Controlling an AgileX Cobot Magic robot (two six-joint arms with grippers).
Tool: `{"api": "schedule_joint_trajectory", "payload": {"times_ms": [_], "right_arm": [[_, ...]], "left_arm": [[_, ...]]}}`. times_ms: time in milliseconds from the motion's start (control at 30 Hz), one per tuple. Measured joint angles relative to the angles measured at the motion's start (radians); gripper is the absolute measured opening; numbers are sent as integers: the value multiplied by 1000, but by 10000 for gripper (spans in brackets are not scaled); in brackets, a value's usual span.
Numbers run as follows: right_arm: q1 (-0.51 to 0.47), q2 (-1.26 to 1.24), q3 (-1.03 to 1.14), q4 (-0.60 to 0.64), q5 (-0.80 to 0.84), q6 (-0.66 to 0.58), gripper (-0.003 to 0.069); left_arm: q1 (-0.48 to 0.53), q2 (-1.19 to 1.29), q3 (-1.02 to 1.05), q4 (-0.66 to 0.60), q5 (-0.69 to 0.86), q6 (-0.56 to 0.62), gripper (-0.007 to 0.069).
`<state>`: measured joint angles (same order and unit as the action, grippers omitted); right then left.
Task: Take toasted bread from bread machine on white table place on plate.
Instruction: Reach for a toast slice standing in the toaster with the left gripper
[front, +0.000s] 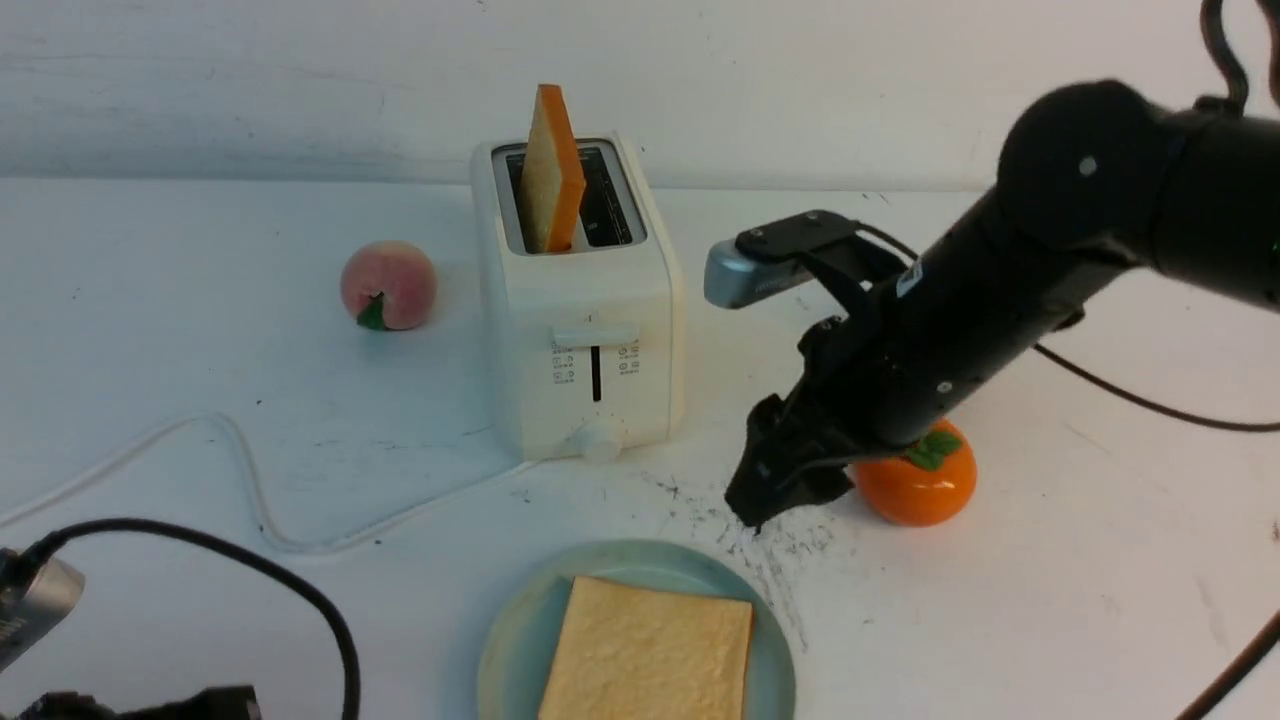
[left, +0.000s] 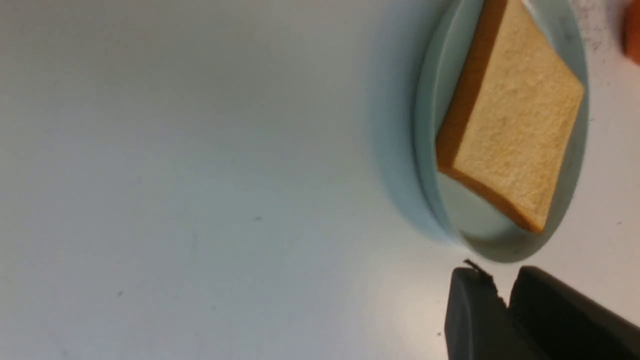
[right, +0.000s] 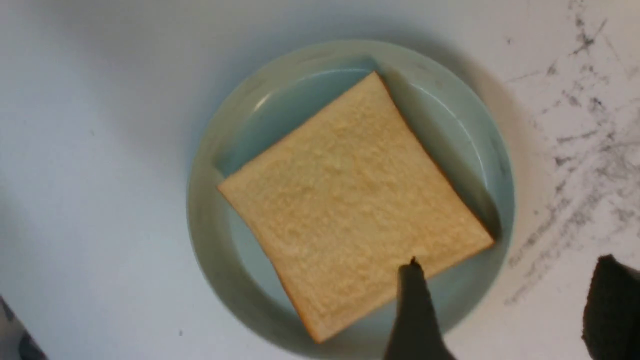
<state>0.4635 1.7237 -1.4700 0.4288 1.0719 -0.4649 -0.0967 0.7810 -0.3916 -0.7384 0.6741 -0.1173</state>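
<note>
The cream-white bread machine stands at the middle of the white table. One slice of toasted bread sticks up out of its left slot. A second slice lies flat on the pale blue-green plate at the front. My right gripper hangs open and empty well above the plate's right rim. My left gripper is shut on nothing, low over the table beside the plate.
A peach lies left of the bread machine. A persimmon sits right behind my right arm. The white cord loops across the front left, with a black cable near it. Dark scuffs mark the table.
</note>
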Motion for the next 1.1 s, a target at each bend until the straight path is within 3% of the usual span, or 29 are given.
{"api": "schedule_joint_trajectory", "payload": {"times_ms": [100, 233, 333, 467, 600, 767, 1000, 1100], "right_arm": [[0, 0, -96, -80, 119, 51, 280], [0, -25, -133, -117, 149, 75, 71], [0, -92, -105, -120, 154, 83, -13], [0, -229, -31, -116, 158, 88, -18], [0, -404, 76, -96, 166, 91, -17], [0, -619, 242, -94, 176, 94, -16], [0, -866, 423, -178, 181, 159, -11], [0, -1003, 480, -306, 166, 253, -9]], "left_arm": [[0, 0, -89, -23, -17, 0, 106], [0, 30, -254, -35, -20, 0, 106], [0, 86, -406, -32, 35, 0, 106], [0, 202, -604, 13, 220, 1, 88], [0, 382, -775, 134, 406, 3, -14], [-53, 539, -928, 203, 427, -14, -14], [-267, 688, -1100, 312, 335, -102, -14], [-354, 801, -1208, 504, 336, -269, -14]]}}
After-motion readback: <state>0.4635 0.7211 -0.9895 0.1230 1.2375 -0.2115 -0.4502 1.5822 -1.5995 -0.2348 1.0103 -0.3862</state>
